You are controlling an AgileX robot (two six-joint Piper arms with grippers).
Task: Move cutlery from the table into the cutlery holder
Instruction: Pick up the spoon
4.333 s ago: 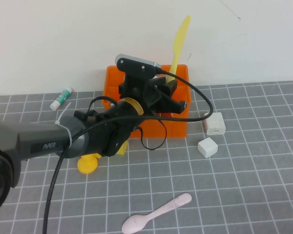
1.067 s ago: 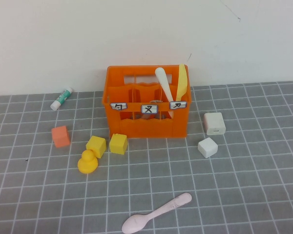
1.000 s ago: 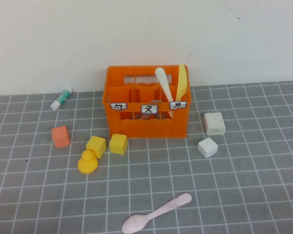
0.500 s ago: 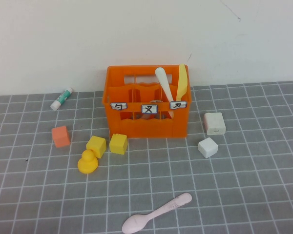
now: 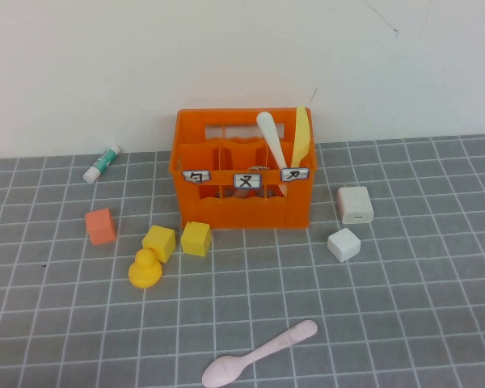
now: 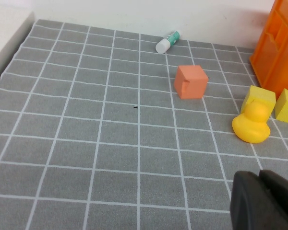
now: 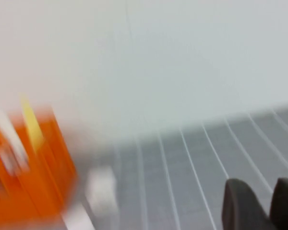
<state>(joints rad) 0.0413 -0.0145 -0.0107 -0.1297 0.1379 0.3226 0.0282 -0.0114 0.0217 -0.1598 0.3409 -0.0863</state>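
The orange cutlery holder (image 5: 242, 202) stands at the back of the table (image 5: 388, 307). A cream-white knife (image 5: 272, 137) and a yellow knife (image 5: 301, 133) stand in its right compartment. The pale pink spoon (image 5: 259, 354) lies on the table near the front edge. The grey fork is not in view. Neither arm shows in the high view. My left gripper (image 6: 260, 178) is shut and empty, low over the table left of the holder (image 6: 278, 43). My right gripper (image 7: 265, 188) is empty, its fingers slightly apart, right of the holder (image 7: 24, 167); that view is blurred.
Two yellow blocks (image 5: 178, 240) and a yellow duck (image 5: 145, 267) sit in front left of the holder, with an orange cube (image 5: 100, 225) further left. A small tube (image 5: 102, 162) lies by the wall. Two white blocks (image 5: 349, 222) sit to the holder's right.
Earlier, the left arm held the yellow knife over the holder; now the knife stands in the holder and the arm is out of the high view. Nothing moved there in the last second.
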